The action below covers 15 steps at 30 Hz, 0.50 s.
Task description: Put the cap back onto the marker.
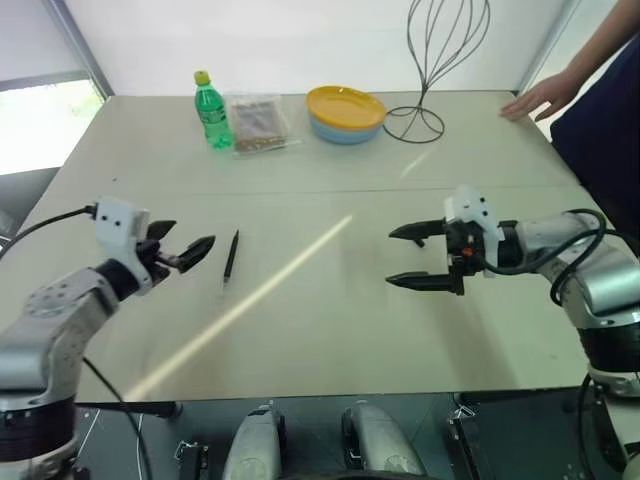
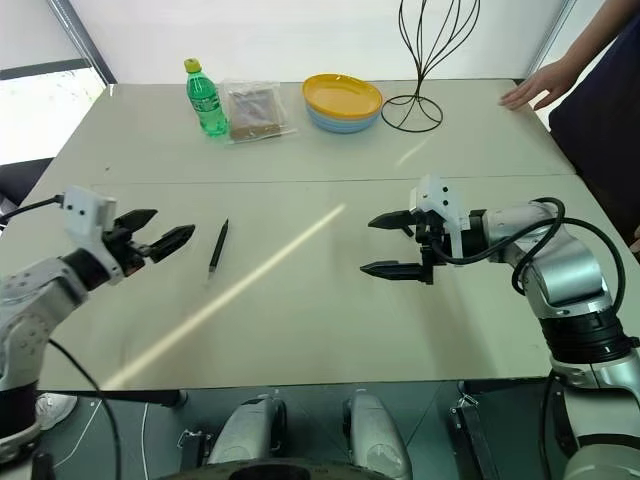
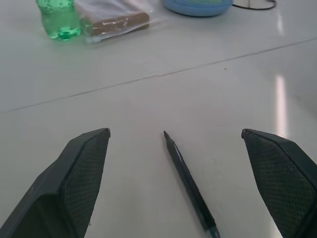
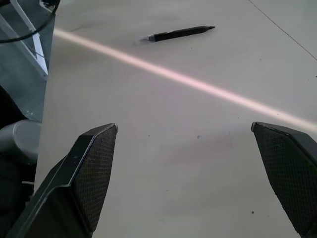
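Observation:
The marker [image 1: 230,258], a thin black stick, lies flat on the pale table [image 1: 330,330], left of centre. It also shows in the left wrist view as the marker [image 3: 190,186] and in the right wrist view as the marker [image 4: 178,33]. My left gripper [image 1: 185,242] hovers just left of it, pointing at it, open and empty. My right gripper [image 1: 392,258] hangs over the table's middle right, pointing left toward the marker from well away, open and empty. The cap lies on the table, partly hidden beneath my right gripper's far finger.
At the table's far side stand a green bottle [image 1: 211,108], a clear bag with brown contents [image 1: 258,124], stacked yellow and blue plates [image 1: 345,112] and a black wire stand [image 1: 430,60]. A person's hand [image 1: 540,95] rests on the far right corner.

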Each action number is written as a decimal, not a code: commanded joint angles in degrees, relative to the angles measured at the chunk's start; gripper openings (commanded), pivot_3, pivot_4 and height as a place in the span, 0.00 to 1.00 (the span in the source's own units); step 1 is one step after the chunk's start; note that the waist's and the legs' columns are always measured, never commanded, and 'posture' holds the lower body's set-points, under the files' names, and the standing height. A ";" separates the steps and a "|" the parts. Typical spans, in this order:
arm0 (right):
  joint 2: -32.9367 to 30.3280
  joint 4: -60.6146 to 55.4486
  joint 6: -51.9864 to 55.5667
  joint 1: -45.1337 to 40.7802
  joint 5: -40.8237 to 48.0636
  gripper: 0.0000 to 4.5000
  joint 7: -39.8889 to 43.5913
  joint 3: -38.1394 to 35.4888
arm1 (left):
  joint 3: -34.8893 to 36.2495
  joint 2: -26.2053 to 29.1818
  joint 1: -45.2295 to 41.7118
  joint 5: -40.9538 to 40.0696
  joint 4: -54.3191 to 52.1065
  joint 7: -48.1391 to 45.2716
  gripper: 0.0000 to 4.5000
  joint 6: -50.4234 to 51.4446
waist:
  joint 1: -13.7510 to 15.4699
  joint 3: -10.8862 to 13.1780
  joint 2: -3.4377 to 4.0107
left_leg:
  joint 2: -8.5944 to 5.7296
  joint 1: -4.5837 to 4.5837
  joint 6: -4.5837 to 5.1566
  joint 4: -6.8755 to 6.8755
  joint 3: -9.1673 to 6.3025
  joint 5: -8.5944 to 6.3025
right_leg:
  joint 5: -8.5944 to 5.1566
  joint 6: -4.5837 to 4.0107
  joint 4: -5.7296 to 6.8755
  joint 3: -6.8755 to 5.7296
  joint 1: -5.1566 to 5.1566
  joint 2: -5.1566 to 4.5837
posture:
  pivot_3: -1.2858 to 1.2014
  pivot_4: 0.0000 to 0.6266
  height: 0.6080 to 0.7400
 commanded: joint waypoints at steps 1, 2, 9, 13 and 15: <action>0.68 -0.38 -1.73 -0.39 -0.88 1.00 -0.93 -0.33 | -3.18 -4.89 -1.96 3.18 -2.51 10.07 0.99 5.41 | -0.11 0.00 0.00 | -0.04 -0.02 0.00 0.05 -0.01 0.00 | 0.09 0.16 0.00 0.00 0.01 0.06 | 0.52 0.24 1.00; 0.83 -0.21 -2.18 -0.29 -1.24 1.00 -1.05 -0.16 | -3.62 -6.87 -1.63 3.93 -2.57 12.05 0.99 6.22 | -0.24 0.00 0.00 | -0.04 -0.03 0.00 0.08 -0.02 0.00 | 0.11 0.19 0.00 0.01 0.01 0.09 | 0.52 0.24 1.00; 1.37 -0.21 -2.81 -0.08 -1.70 1.00 -1.23 -0.24 | -7.52 -13.33 0.21 9.36 -1.31 18.89 0.99 6.78 | -0.08 0.00 0.00 | -0.01 -0.03 0.00 0.09 -0.10 0.00 | 0.10 0.17 0.04 0.01 -0.01 0.14 | 0.52 0.24 1.00; 1.47 -0.19 -3.08 0.20 -1.76 1.00 -1.44 -0.41 | -8.36 -14.71 0.54 11.00 0.23 19.19 0.99 5.32 | -0.03 0.00 0.00 | -0.04 -0.02 0.00 0.15 -0.08 0.00 | 0.10 0.15 0.03 0.01 0.03 0.15 | 0.52 0.24 1.00; 1.60 -0.20 -3.11 0.34 -1.75 1.00 -1.67 -0.49 | -8.62 -15.31 -0.38 11.71 2.14 19.07 0.99 4.33 | -0.02 0.00 0.00 | -0.06 -0.03 0.00 0.19 -0.07 0.00 | 0.09 0.15 0.02 0.01 0.05 0.14 | 0.52 0.24 1.00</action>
